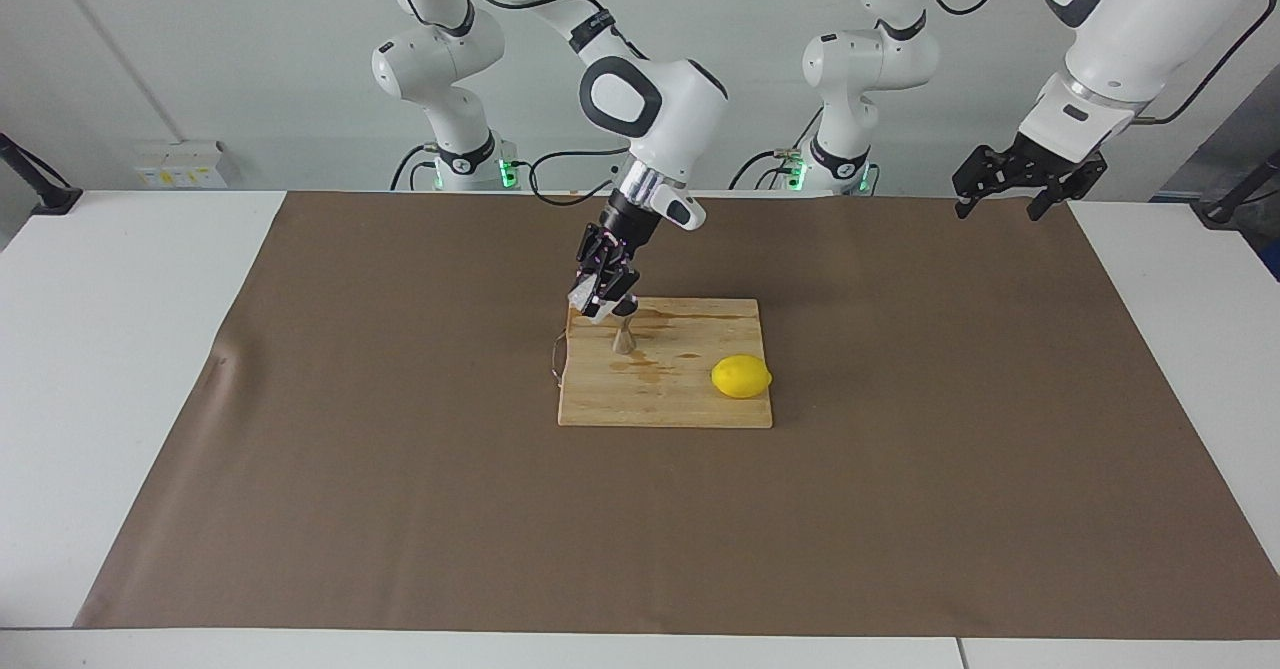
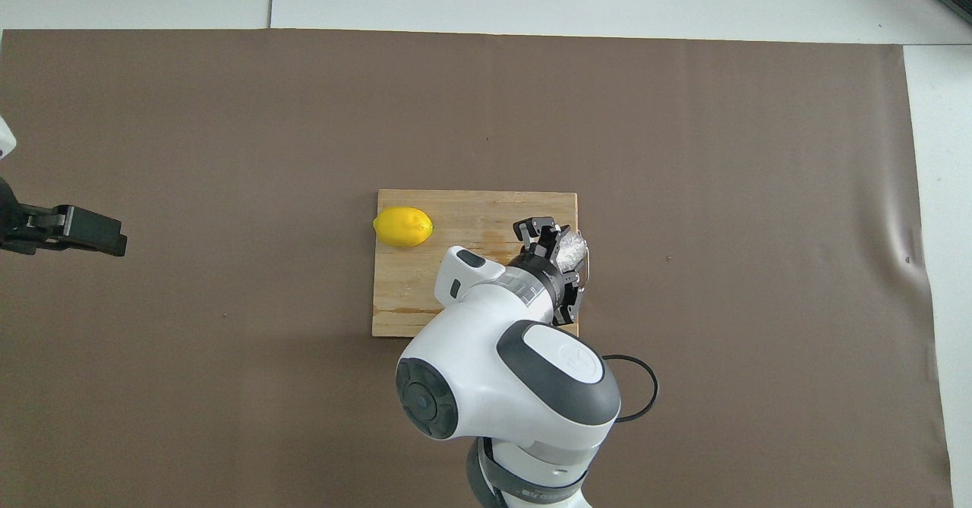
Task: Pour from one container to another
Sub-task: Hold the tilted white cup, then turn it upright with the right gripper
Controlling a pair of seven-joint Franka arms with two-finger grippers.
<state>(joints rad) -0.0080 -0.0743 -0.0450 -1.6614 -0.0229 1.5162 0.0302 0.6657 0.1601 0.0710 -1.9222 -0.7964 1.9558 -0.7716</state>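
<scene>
White wall panels back a white bench [image 1: 120,349] laid with a brown mat [image 1: 900,449], on which a wooden cutting board [image 1: 690,404] sits at the centre. Over the board's corner toward the right arm's end, the right gripper [image 1: 598,306] is clamped on a small clear glass cup [image 1: 583,298], tilted above a silver jigger [image 1: 623,337] standing upright on the board. In the overhead view the cup [image 2: 571,247] shows only as a whitish patch between the dark links of the right gripper [image 2: 562,254], and the arm's white wrist hides the jigger entirely. Whether any liquid is leaving the cup cannot be made out; dark wet-looking stains mark the wood around the jigger. A yellow lemon [image 1: 741,376] lies on the board toward the left arm's end, well apart from the jigger. A thin wire loop [image 1: 556,357] hangs at the board's edge, partly lost against the mat. The left gripper [image 1: 1008,201] waits with fingers spread wide, holding nothing, over the mat's edge at its own end; the overhead view [image 2: 91,233] cuts it off at the frame edge. A labelled box [image 1: 180,164] by the wall carries writing too small to read.
</scene>
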